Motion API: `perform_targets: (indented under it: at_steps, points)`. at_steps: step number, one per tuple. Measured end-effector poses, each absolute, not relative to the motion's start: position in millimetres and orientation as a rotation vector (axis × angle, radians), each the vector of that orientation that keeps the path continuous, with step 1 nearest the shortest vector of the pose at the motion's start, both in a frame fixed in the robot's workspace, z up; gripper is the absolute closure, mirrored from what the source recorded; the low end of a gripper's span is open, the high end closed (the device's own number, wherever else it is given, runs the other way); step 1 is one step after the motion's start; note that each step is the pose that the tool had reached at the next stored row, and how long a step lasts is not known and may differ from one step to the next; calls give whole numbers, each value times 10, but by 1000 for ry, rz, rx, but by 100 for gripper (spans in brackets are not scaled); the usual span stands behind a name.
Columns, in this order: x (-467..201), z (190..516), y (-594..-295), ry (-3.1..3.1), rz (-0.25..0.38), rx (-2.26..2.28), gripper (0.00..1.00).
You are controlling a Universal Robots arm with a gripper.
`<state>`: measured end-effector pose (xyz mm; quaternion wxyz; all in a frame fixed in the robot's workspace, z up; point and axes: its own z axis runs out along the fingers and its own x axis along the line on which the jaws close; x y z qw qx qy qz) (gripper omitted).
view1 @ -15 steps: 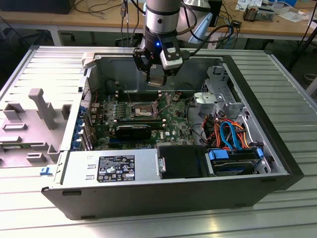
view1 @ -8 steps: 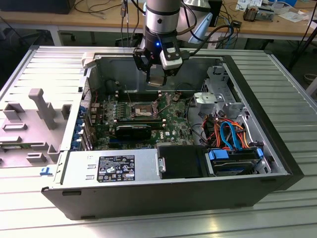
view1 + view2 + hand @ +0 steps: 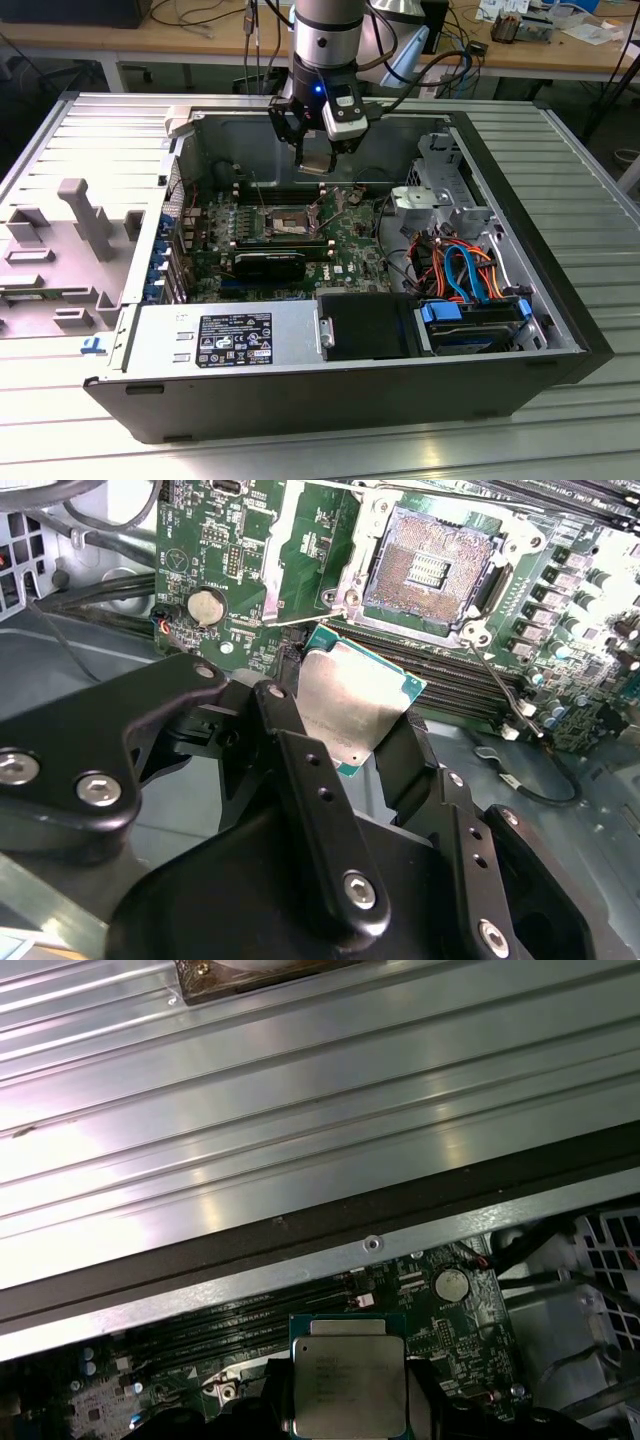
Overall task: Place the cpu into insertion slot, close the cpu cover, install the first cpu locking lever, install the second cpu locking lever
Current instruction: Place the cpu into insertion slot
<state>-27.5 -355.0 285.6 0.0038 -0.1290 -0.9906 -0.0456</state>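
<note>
Pinching the cpu [image 3: 355, 700] by two opposite edges, your gripper [image 3: 348, 730] had its black fingers [image 3: 300, 755] narrowed onto the chip and nothing else. That hold left the silvery-grey top bare and the underside free to face the board. You held it aloft and roughly level, I judge so it could seat flat rather than corner-first. Beyond it, in the exterior view, the insertion slot [image 3: 290, 222] lay at about seven o'clock from the gripper, apart from the chip, its tan-gold centre uncovered. The cpu cover [image 3: 272, 570] stood swung open off the socket. A thin wire locking lever [image 3: 505, 690] lay released beside the rim, clear of the chip. Farthest off, the case wall [image 3: 240, 140] ringed the board.
</note>
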Motion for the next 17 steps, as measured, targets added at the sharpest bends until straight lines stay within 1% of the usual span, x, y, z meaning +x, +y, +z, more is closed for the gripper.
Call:
perform_targets:
  at_steps: [17]
  points:
    - [-275, 2855, -3550, -3102, -143, -427, 46]
